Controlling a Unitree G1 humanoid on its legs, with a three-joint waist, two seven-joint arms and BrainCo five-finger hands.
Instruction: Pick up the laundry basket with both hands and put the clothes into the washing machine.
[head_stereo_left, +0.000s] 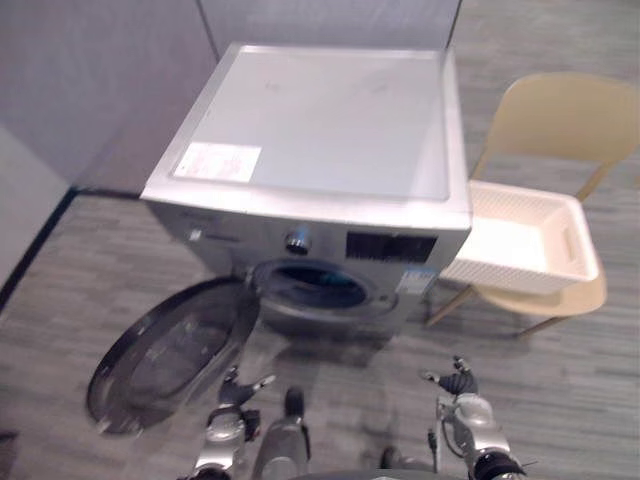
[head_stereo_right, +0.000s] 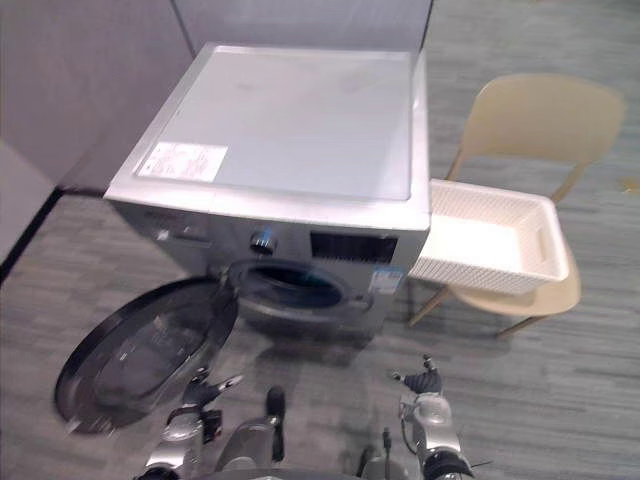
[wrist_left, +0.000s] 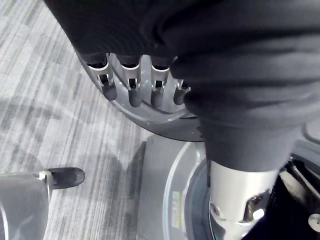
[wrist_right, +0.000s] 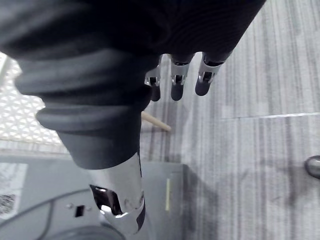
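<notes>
Laundry basket (head_stereo_left: 510, 270) sits on the tan chair (head_stereo_left: 560, 115) just right of the washing machine (head_stereo_left: 320, 130), at a height suited to a two-handed lift; can't tell if clothes are inside. Machine door (head_stereo_left: 165, 355) hangs wide open at near left, so the drum is ready for loading. Left hand (head_stereo_left: 238, 388) and right hand (head_stereo_left: 458, 382) hang low and near, fingers relaxed and holding nothing, well apart from the basket.
</notes>
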